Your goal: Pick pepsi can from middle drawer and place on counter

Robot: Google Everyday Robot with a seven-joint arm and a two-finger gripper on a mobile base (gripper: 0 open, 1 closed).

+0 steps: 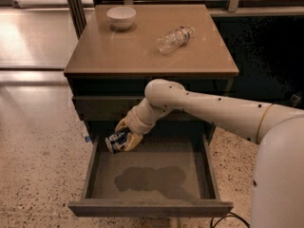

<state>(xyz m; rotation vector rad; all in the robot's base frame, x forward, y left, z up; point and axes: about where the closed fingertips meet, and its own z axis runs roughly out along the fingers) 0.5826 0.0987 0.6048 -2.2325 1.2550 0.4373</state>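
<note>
The gripper (122,137) hangs over the back-left corner of the open drawer (147,207), its fingers (135,139) clamped on the tilted pepsi can (114,142). A straight lift could knock the can against the cabinet front above and loosen it. On the counter (128,51) surface, the bottle (175,38) could roll if bumped.

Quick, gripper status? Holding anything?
Gripper: closed on the pepsi can, over the back-left part of the open drawer.
</note>
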